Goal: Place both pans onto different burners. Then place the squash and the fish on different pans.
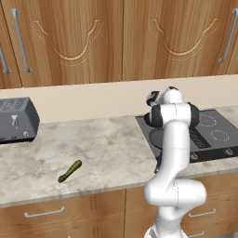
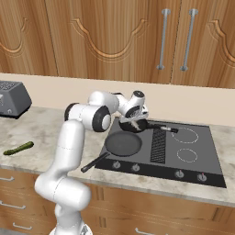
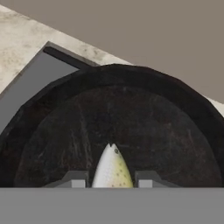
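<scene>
The fish (image 3: 112, 168), pale and speckled, sits between the two finger tips (image 3: 78, 180) of the gripper (image 3: 112, 181), head end pointing away from the hand. Directly beyond the fish lies the round black pan (image 3: 131, 118). The pan rests on the dark grey cooktop (image 3: 35, 81). Beige countertop (image 3: 22, 39) borders the cooktop's far corner.

Two pans on cooktop (image 2: 193, 156) left half: wider pan (image 2: 123, 143) in front, smaller pan (image 2: 137, 125) behind it. Fish (image 3: 112, 168) over smaller pan, between gripper (image 3: 111, 179) fingertips. Squash (image 1: 69, 171) on counter (image 1: 107, 148), well left of cooktop; toaster (image 1: 16, 120) behind it.
</scene>
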Tool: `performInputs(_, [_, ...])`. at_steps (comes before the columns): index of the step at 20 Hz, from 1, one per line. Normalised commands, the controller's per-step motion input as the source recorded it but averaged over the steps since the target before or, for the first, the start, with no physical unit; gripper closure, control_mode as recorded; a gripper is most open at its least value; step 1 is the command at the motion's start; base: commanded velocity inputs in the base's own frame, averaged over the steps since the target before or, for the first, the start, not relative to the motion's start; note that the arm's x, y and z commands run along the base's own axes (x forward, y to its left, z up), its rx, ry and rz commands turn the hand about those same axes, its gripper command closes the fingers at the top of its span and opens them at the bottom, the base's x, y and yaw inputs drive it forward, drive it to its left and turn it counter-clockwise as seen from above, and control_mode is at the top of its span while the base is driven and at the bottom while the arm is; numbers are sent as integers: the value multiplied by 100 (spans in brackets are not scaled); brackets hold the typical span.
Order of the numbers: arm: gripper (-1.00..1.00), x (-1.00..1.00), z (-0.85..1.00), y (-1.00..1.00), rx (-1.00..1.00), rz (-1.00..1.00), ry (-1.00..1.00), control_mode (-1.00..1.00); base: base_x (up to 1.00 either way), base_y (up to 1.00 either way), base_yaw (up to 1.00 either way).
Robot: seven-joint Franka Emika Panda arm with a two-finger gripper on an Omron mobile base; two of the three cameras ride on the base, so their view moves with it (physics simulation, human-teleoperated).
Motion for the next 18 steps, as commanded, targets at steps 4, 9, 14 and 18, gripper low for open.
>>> performInputs(4, [-100,-1,8,0,0,5,0,-100,0,0,0])
performInputs(9, [-100,-4,43,-3,0,1,-3,-100,0,0,0])
performInputs(14, [-100,-16,31,0,0,0,-3,-100,0,0,0])
performInputs(18, [-100,-42,4,0,0,0,-2,-100,0,0,0])
